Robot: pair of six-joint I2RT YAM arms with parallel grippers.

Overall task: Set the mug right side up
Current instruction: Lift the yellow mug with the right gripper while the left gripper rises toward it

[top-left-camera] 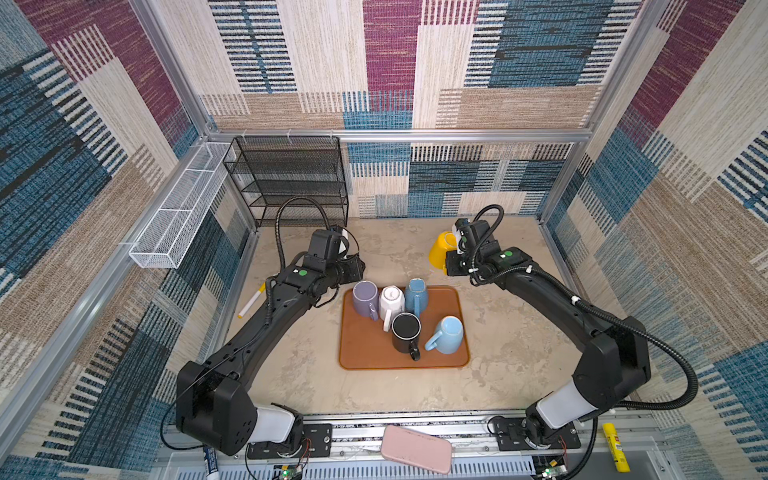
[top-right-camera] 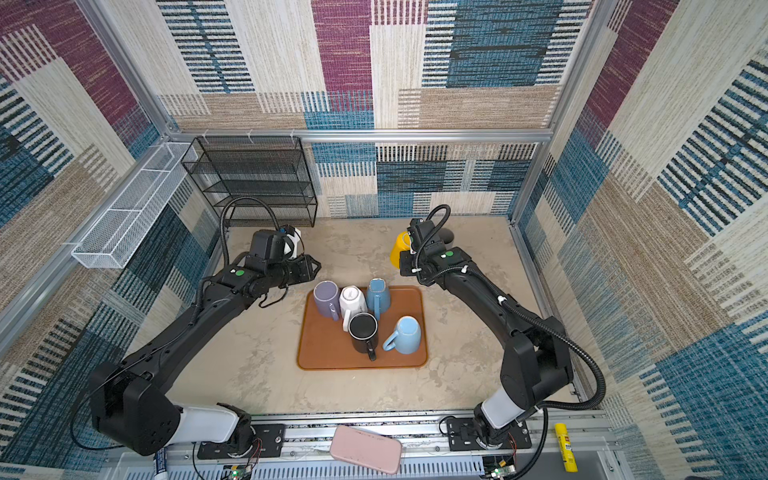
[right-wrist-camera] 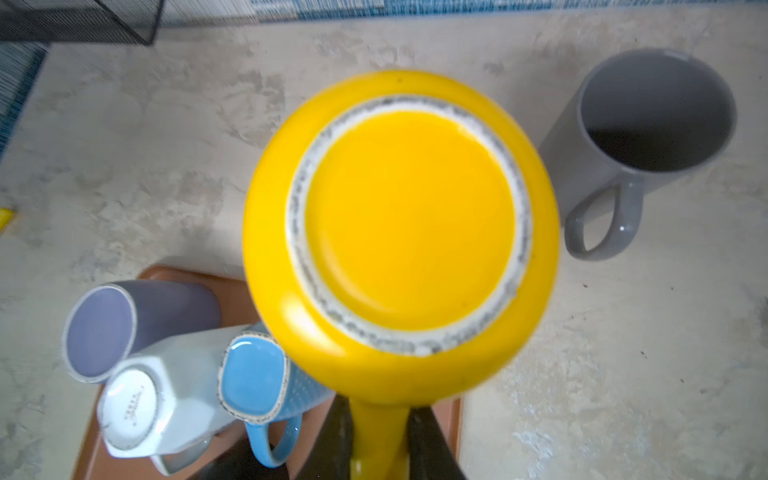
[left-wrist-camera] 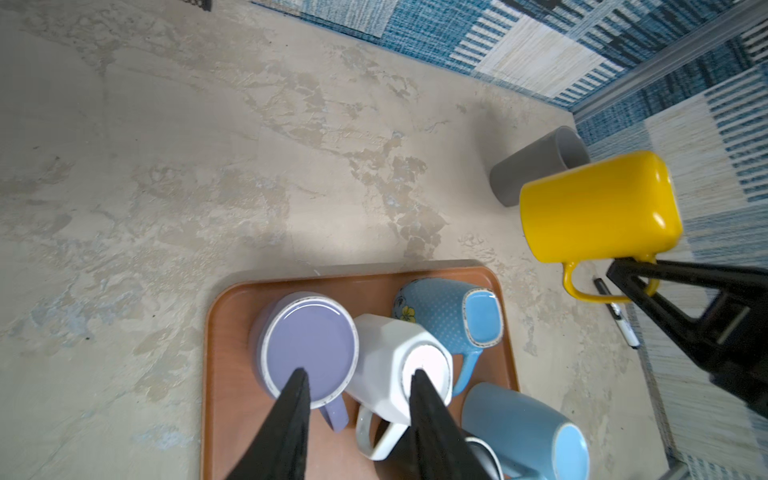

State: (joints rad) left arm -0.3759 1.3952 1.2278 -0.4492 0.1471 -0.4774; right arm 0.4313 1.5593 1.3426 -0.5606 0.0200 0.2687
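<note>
Right wrist view: R gripper is being shown clamped on the handle of the yellow mug, w/ one finger being pressed against each side of the loop. Mug's base and rough foot ring are being turned straight at the wrist cam, so the body is being held tilted, neither mouth-down nor upright. Contact w/ table cannot be told.

Left wrist view: yellow mug is being carried roughly on its side by the handle, partly in front of the grey mug. The grey mug is being seen upright, mouth up, just beside it.

Both top views: yellow mug is being held over the far right part of the table, beyond the far right corner of the tray, near the back wall.

L gripper: jaws are being held partly apart, nothing between them. Its tips are being hovered above the purple mug and white mug. In a top view L gripper is being positioned just past the tray's far left corner.

Five mugs are being carried on the tray:
- Purple mug: mouth-down, base up.
- White mug: mouth-down, base showing.
- Dotted blue mug: base showing.
- Black mug: orientation not clear.
- Light blue mug: base showing.

Outer scene: black mesh shelf is being seen at back left, w/ white wire basket on the left wall.
</note>
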